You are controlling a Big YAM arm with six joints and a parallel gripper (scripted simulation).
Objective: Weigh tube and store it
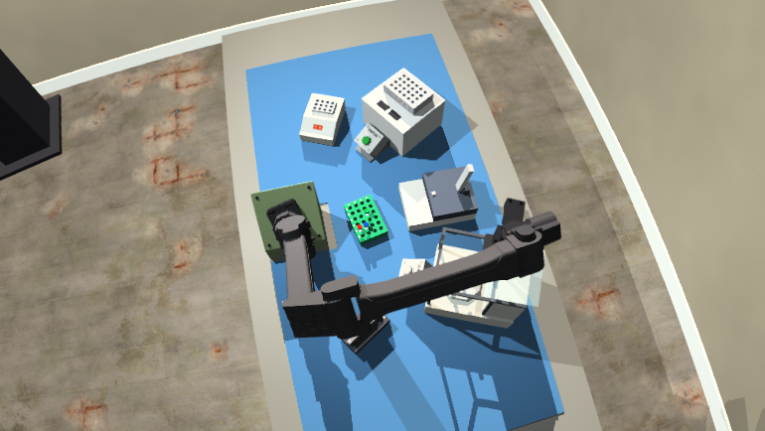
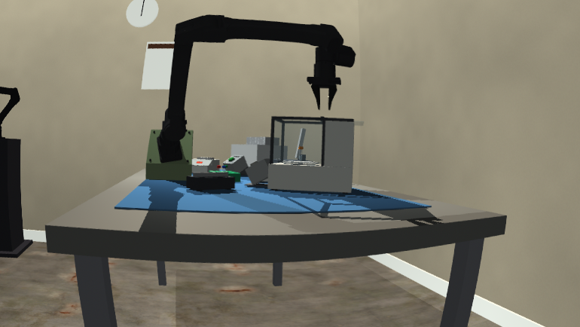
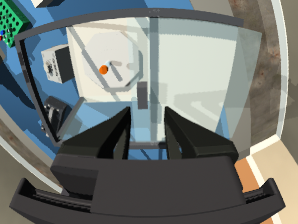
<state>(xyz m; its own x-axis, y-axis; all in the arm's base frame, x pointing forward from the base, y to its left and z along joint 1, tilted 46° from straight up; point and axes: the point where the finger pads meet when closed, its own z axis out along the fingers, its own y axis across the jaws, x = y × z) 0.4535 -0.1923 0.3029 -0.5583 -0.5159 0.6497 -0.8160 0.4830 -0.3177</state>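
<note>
Orange-capped tube (image 3: 104, 70) – inside glass box (image 2: 276, 140), upright

A grey table (image 2: 284, 239) carries a blue mat (image 1: 482, 374) (stations upon it) — nothing else.

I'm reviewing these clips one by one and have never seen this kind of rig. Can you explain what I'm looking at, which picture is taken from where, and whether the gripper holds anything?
It is one black robot arm on a green base, bolted at a table's edge. One picture looks down from above, one from the side, and one from a camera on the arm's wrist. On the blue mat stand lab devices: a green tube rack and a glass-boxed balance. An orange-capped tube stands upright inside that box. The gripper hangs above the box's top, fingers partly apart, holding nothing.
</note>
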